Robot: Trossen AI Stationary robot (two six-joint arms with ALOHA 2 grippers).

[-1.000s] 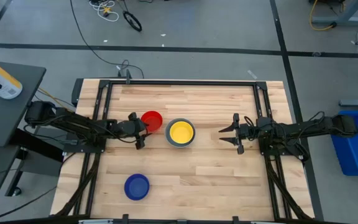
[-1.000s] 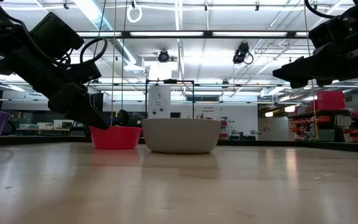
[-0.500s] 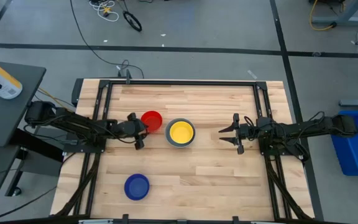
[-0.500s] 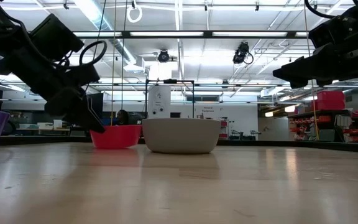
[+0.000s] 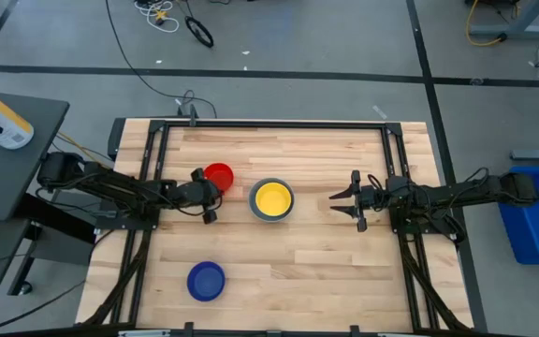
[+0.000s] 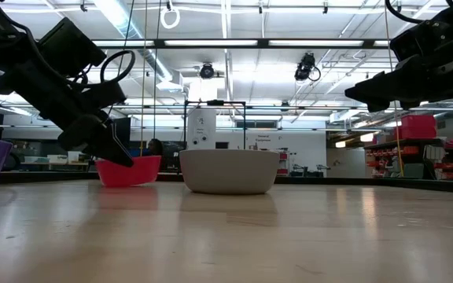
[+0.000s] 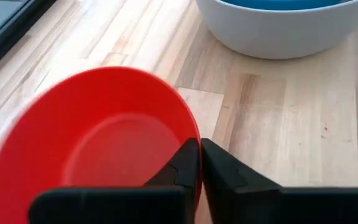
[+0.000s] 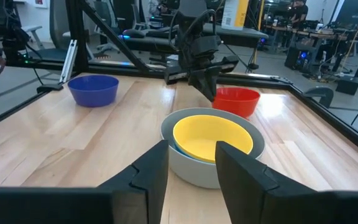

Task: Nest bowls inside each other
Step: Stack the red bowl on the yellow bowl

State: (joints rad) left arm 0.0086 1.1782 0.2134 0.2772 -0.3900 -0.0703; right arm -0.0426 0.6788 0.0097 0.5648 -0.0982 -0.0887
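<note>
The red bowl [image 5: 218, 174] sits left of the grey bowl [image 5: 272, 199], which holds the light blue bowl [image 8: 182, 151] and, inside that, the yellow bowl [image 8: 211, 138]. My left gripper [image 5: 211, 187] is shut on the red bowl, reaching in from the table's left. The dark blue bowl [image 5: 206, 280] rests on its base near the front edge. My right gripper [image 5: 344, 199] hangs open above the table, right of the grey bowl, with nothing between its fingers. My left gripper pinches the red bowl's rim [image 7: 195, 144] on its near-left side, one finger inside the bowl and one outside. The fingers slant down from the table's left. The bowl [image 6: 128, 170] is slightly tilted, low over the table. Whether its base still touches the wood cannot be told.
A black frame [image 5: 269, 124] runs along the table's far edge and down both sides. Bare wood lies between the dark blue bowl and the grey bowl and along the far side.
My left gripper has shut on the red bowl's rim. The red bowl has shifted a little toward the table's left and far edges, away from the grey bowl, and now sits slightly tilted.
</note>
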